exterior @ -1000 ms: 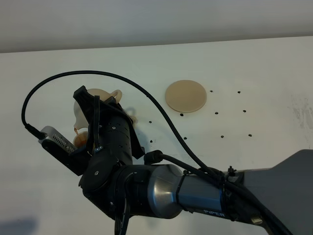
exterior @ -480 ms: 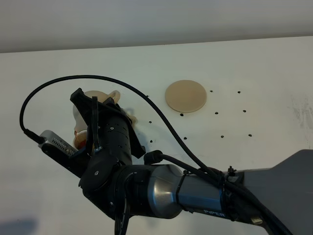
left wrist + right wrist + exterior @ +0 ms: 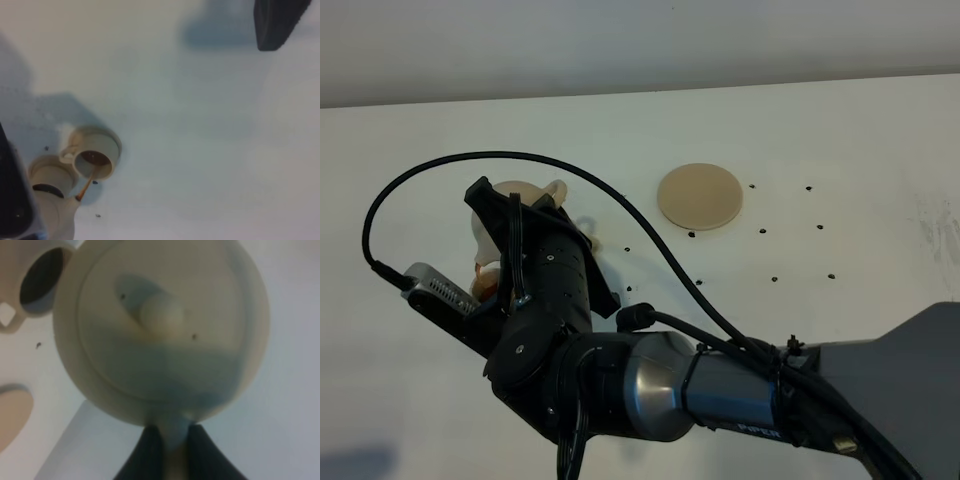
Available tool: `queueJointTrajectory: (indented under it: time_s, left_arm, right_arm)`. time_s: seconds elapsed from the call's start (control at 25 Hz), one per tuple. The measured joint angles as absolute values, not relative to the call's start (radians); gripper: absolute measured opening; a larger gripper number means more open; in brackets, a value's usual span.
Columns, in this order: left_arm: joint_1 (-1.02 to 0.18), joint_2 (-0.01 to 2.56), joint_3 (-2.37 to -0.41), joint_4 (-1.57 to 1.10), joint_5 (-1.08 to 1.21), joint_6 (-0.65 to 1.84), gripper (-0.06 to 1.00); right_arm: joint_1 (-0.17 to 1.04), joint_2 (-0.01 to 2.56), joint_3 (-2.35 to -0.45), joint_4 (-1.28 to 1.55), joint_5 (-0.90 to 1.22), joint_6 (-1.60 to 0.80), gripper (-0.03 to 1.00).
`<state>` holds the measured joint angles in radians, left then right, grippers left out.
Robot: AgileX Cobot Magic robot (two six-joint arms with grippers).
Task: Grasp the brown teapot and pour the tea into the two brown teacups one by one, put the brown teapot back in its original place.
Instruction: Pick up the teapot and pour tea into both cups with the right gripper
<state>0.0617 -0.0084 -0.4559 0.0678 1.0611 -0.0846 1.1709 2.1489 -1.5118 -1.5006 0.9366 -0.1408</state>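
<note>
My right gripper [image 3: 172, 452] is shut on the loop handle of the brown teapot [image 3: 162, 335] and holds it tilted above the table at the left [image 3: 512, 203]. In the left wrist view a thin brown stream runs from the teapot's spout [image 3: 74, 201] into a teacup [image 3: 96, 159] on its saucer, with tea inside. In the high view that cup [image 3: 486, 285] is mostly hidden behind the wrist. A second teacup [image 3: 588, 243] just peeks out by the arm. One teacup [image 3: 42, 275] shows beside the pot. The round coaster [image 3: 700, 196] lies bare. My left gripper's one visible finger [image 3: 276, 22] hangs high, with nothing held.
My right arm [image 3: 650, 385] reaches across the lower middle of the white table [image 3: 840, 150] and covers much of it. Small dark dots [image 3: 775, 278] mark the table right of the coaster. A tan round edge [image 3: 12, 410] shows below the pot.
The teapot and my right gripper have shifted only slightly up and to the right. The pot stays tilted over the cup.
</note>
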Motion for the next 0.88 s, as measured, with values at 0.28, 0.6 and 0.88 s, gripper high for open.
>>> queueJointTrajectory:
  time_s: [0.28,0.6,0.88]
  left_arm:
    - [0.062,-0.008,-0.456,0.068,1.061,-0.085,0.43]
    - [0.062,-0.008,-0.456,0.068,1.061,-0.085,0.43]
    - [0.062,-0.008,-0.456,0.068,1.061,-0.085,0.43]
  right_arm:
    - [1.17,2.149,-1.512,-1.503,0.938,-0.165,0.1]
    - [1.17,2.149,-1.512,-1.512,0.938,-0.187,0.1]
    - [1.17,2.149,-1.512,-1.529,0.938,-0.201,0.1]
